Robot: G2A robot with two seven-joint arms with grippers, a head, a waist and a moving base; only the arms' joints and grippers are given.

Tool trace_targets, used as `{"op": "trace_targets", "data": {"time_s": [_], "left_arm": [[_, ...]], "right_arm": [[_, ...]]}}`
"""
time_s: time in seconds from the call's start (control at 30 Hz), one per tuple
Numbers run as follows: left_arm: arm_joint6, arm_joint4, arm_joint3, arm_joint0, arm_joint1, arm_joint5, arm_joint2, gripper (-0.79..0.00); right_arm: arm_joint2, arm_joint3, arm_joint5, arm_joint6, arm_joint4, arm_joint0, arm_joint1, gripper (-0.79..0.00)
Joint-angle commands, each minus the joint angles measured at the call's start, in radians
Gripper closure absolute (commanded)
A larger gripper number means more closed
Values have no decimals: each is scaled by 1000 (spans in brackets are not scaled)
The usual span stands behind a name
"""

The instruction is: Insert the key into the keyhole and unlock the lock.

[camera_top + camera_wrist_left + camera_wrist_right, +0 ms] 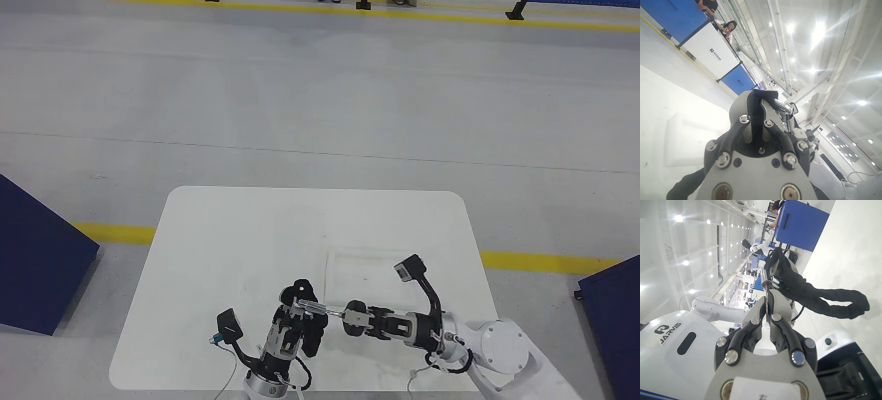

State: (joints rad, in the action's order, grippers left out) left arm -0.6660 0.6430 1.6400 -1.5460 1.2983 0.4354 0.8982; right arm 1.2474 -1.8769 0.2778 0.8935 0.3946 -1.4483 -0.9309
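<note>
Key (766, 300), clamped in right fingers (753, 313), seemingly meets the lock (767, 283) clamped in left fingers (738, 109), clearest from the right wrist.

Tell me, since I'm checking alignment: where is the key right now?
In the right wrist view the key is pinched in the right tool, its tip at the keyhole of the lock held by the left tool.

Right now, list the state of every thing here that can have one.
lock: held in the left tool; locked or unlocked cannot be told.
key: held in the right tool, tip at the keyhole; how far in is unclear.
left tool: shut on the lock.
right tool: shut on the key.
</note>
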Motion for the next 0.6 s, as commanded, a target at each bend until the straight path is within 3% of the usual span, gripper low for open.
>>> {"op": "trace_targets", "data": {"time_s": [0.0,0.57], "left_arm": [[0,0,0,0,0,0,0,0],[0,0,0,0,0,0,0,0]], "right_arm": [[-4,1,-1,-2,-2,3,-1,0],[-21,10,-17,9,-11,27,-10,0]]}}
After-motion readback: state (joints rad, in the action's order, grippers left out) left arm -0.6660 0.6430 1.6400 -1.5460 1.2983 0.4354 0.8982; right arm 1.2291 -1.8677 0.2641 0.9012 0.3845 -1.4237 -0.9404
